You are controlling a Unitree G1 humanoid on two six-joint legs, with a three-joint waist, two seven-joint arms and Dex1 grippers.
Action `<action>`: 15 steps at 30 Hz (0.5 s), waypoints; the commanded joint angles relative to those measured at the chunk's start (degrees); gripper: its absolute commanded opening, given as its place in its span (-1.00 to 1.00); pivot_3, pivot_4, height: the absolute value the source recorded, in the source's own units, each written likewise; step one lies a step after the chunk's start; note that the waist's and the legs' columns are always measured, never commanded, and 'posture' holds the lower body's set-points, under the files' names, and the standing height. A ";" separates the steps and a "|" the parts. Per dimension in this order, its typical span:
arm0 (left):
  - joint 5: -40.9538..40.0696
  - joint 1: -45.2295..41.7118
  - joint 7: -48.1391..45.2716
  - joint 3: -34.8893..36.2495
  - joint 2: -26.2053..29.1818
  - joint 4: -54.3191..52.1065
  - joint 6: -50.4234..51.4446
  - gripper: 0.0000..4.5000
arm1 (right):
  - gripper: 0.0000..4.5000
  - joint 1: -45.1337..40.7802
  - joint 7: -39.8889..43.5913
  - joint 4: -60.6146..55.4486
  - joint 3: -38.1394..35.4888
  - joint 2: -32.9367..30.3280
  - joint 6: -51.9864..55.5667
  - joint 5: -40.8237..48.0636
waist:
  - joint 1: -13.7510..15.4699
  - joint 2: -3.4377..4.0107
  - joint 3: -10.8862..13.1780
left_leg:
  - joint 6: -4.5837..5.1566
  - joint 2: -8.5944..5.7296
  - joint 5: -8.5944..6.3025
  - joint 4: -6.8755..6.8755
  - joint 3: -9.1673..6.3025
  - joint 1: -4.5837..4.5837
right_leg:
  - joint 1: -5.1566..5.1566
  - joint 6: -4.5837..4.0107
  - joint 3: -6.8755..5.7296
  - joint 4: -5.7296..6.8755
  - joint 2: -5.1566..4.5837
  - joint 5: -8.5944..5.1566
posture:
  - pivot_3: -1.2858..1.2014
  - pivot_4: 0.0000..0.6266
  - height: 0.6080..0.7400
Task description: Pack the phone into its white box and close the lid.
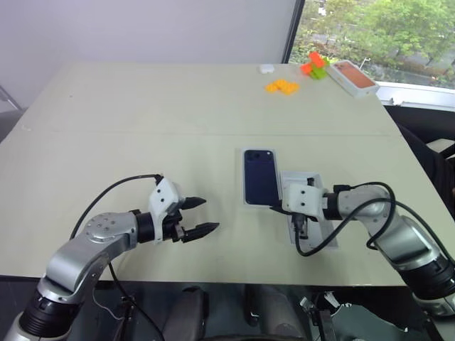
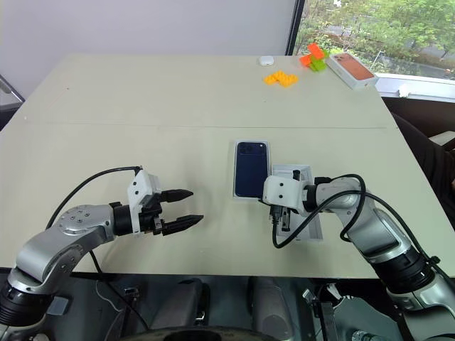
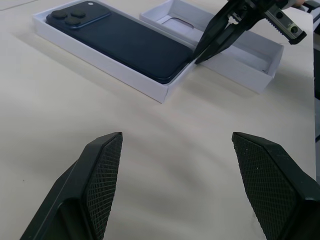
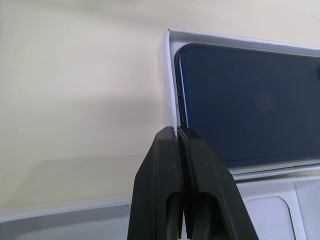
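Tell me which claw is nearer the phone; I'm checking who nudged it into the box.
Right. The right claw, shut, has its tips at the near corner of the white box holding the phone. The left claw hovers open over bare table, well off to the box's left.

Wide bare table (image 1: 142, 128) on the left and far side, free to pass. Right of centre blocked by the white box (image 1: 247, 186) with the phone (image 1: 259, 175), the lid (image 3: 250, 55) touching beside it, and the right gripper (image 3: 196, 59), pinched together, at the box's near corner.
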 commanded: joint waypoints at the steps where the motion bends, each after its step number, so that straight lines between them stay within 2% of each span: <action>1: -0.03 -0.58 0.04 1.92 -0.09 -0.84 -0.09 0.66 | -0.96 0.66 2.20 -2.30 0.36 -0.67 -0.93 0.75 | 0.00 0.00 0.00 | 0.00 0.01 0.00 0.00 0.00 0.00 | 0.00 0.01 0.00 0.00 0.01 0.01 | 0.03 -0.52 1.00; 15: -0.06 -0.19 -0.14 3.40 -0.02 -0.46 0.32 0.66 | -0.96 7.22 10.67 -11.46 -0.17 -6.21 0.08 6.02 | 0.08 -0.01 -0.01 | 0.05 0.08 -0.03 -0.01 0.00 0.01 | 0.03 0.05 -0.01 -0.06 0.05 0.02 | 0.03 -0.52 1.00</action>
